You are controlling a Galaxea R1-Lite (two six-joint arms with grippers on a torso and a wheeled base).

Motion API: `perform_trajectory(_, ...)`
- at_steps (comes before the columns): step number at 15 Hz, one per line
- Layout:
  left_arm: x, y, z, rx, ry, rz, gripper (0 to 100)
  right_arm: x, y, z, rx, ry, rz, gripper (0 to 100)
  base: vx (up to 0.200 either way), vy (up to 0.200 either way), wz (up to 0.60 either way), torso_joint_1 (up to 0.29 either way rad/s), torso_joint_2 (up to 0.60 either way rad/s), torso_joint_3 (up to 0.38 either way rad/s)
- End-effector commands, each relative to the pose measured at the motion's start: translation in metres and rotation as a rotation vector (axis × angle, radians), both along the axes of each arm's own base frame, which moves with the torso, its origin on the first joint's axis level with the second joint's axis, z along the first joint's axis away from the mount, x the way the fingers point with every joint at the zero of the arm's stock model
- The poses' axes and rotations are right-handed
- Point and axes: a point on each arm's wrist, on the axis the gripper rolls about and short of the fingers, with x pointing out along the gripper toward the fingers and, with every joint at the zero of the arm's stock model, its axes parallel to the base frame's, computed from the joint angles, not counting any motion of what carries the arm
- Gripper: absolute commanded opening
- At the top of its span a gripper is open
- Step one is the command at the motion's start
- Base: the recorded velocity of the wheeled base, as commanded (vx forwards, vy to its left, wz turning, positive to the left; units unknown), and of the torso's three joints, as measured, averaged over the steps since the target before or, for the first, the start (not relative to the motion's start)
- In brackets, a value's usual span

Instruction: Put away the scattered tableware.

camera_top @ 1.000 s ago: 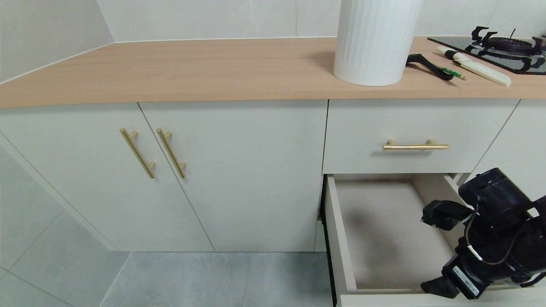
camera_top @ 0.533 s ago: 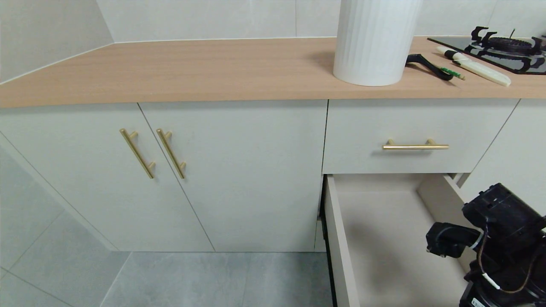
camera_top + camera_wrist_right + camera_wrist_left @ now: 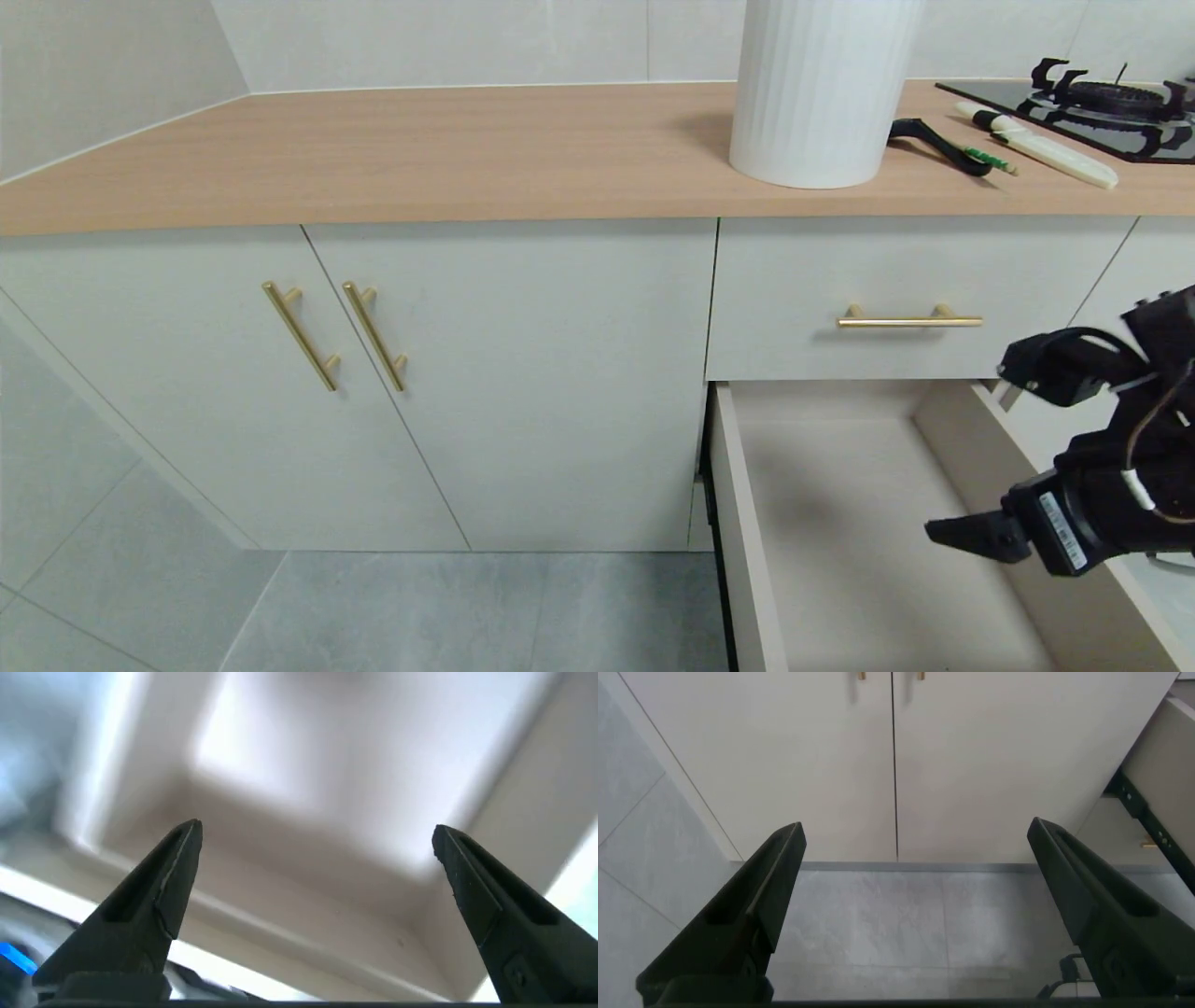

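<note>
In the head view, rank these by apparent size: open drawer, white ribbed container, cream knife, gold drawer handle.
1. open drawer
2. white ribbed container
3. cream knife and gold drawer handle: similar length, so not ranked.

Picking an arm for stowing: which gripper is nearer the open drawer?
Right. The right gripper hangs open over the right side of the open drawer; the left gripper, also open, faces the cabinet doors beside that drawer.
</note>
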Motion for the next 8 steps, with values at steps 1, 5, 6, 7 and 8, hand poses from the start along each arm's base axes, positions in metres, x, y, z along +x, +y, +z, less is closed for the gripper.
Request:
perform_trajectory(1,0.000,0.000,0.000,0.001,0.001,0.002,100,-0.007,-0.015,0.025,0.059,-0.145,-0.062,100,0.000,0.000,0.00,0.000,0.00,0.000)
perform_trajectory(5,0.000,0.000,0.000,-0.001,0.001,0.002,100,-0.004,-0.026,0.030,0.048,-0.215,-0.086,100,0.000,0.000,0.00,0.000,0.00,0.000)
perform_trajectory(6,0.000,0.000,0.000,0.001,0.000,0.000,100,-0.005,-0.026,0.030,0.046,-0.221,-0.086,100,0.000,0.000,0.00,0.000,0.00,0.000)
perform_trajectory(7,0.000,0.000,0.000,-0.001,0.001,0.002,100,-0.005,-0.027,0.030,0.044,-0.221,-0.087,100,0.000,0.000,0.00,0.036,-0.19,-0.154)
perform_trajectory(8,0.000,0.000,0.000,0.001,0.001,0.000,100,-0.006,-0.027,0.031,0.044,-0.223,-0.087,100,0.000,0.000,0.00,0.080,-0.29,-0.227)
